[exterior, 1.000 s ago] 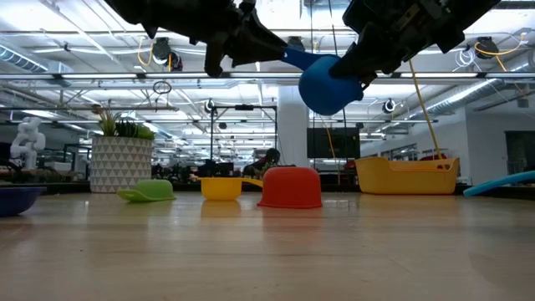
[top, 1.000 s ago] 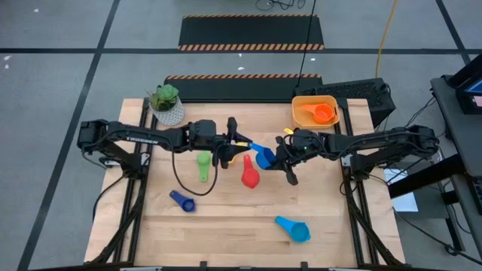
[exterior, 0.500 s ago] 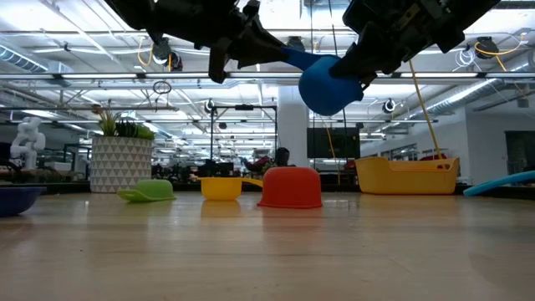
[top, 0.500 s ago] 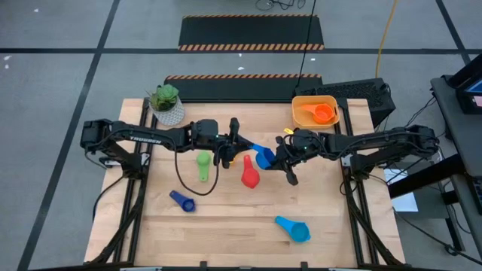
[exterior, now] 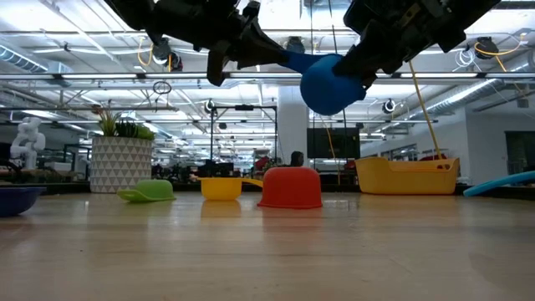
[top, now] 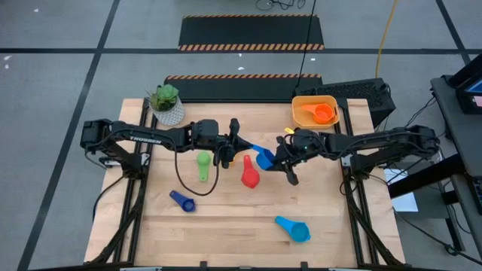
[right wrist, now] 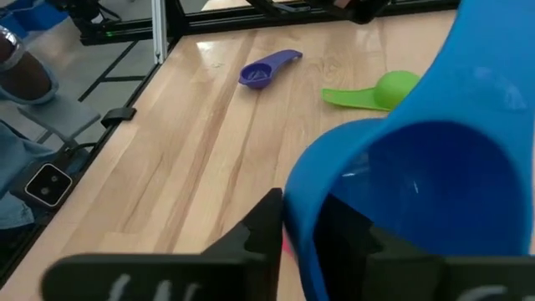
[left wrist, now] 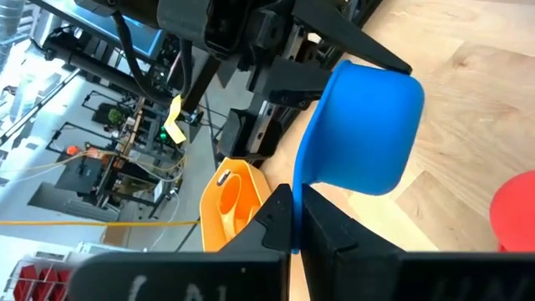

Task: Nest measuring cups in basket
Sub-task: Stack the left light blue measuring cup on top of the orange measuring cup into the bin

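Observation:
The blue measuring cup hangs in the air over the table's middle, between both grippers. My left gripper is shut on its handle; my right gripper is slightly open around its bowl's wall. The low view shows the blue cup well above the table. The green cup, red cup, dark blue cup and light blue cup lie on the table. The yellow cup stands behind the red one. The orange cup sits in the basket. My left gripper pinches the blue cup's flat handle between its two fingers, coming level from the table's left, along the handle. The cup is lifted clear. My right gripper sits loosely astride the bowl's wall at the rim, one finger inside the bowl and one outside, coming from the table's right.
A white pot with a green plant stands at the far left of the table. The basket is at the far right corner. Bare wood lies along the near edge between the dark blue and light blue cups.
My left gripper has edged slightly toward the table's right, closer in along the blue cup's handle. The blue cup has stayed lifted between both grippers, shifting only a little.

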Motion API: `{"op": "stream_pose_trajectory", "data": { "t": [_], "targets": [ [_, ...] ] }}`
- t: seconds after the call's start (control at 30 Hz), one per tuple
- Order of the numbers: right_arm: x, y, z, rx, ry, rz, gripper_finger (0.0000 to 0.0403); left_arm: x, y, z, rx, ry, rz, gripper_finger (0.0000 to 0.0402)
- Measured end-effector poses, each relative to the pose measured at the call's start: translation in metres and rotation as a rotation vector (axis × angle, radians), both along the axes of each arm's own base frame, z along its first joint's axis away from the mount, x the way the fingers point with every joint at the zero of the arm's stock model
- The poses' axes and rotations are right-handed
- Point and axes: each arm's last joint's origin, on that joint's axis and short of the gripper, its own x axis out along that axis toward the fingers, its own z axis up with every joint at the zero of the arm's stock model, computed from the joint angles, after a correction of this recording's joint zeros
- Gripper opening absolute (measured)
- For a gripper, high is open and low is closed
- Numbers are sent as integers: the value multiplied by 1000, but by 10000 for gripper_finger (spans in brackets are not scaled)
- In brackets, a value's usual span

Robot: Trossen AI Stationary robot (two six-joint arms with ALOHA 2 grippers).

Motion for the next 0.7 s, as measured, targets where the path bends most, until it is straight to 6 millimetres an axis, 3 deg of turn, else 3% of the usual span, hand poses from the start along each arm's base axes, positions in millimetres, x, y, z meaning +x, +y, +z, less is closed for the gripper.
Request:
{"op": "stream_pose_trajectory", "data": {
  "t": [0.3, 0.7],
  "targets": [
    [-6, 0, 3, -9, 16, 2, 112, 1, -8, -1, 14, 8, -28, 10],
    [-12, 1, 1, -23, 57, 22, 97, 1, -16, -2, 36, 26, -52, 6]
  ]
}}
